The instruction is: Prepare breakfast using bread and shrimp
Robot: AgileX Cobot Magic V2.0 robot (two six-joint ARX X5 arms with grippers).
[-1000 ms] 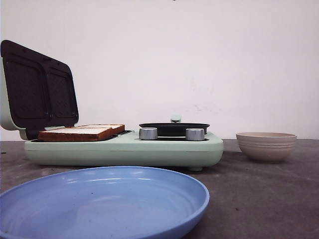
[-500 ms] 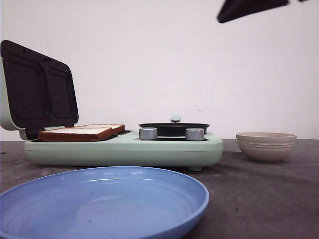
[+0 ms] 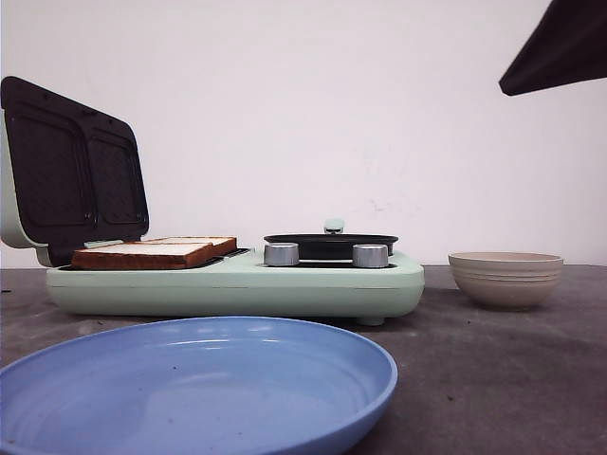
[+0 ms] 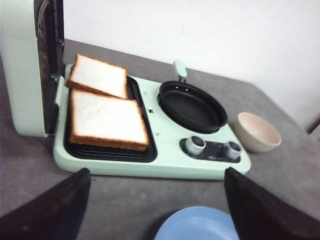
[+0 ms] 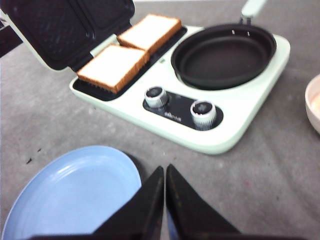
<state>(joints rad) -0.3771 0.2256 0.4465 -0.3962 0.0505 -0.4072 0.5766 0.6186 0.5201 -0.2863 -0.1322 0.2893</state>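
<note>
Two slices of bread (image 3: 142, 253) lie side by side on the lower plate of the open mint-green sandwich maker (image 3: 237, 289). The left wrist view shows the near slice (image 4: 107, 120) and the far slice (image 4: 98, 76). My left gripper (image 4: 156, 171) hangs open and empty above the table in front of the appliance. My right gripper (image 5: 164, 167) is shut on nothing, its tips over the table beside the blue plate (image 5: 75, 190). A dark part of the right arm (image 3: 560, 47) shows at the top right of the front view. No shrimp shows.
The appliance's lid (image 3: 71, 171) stands raised at the left. An empty black pan (image 4: 192, 106) sits above two silver knobs (image 4: 195, 145). A beige bowl (image 3: 505, 277) stands to the right; its inside is partly in view. The blue plate (image 3: 199, 379) lies nearest the front.
A dark part of the right arm came into the top of the front view, then moved right and lower. Bread, plate and bowl have not moved.
</note>
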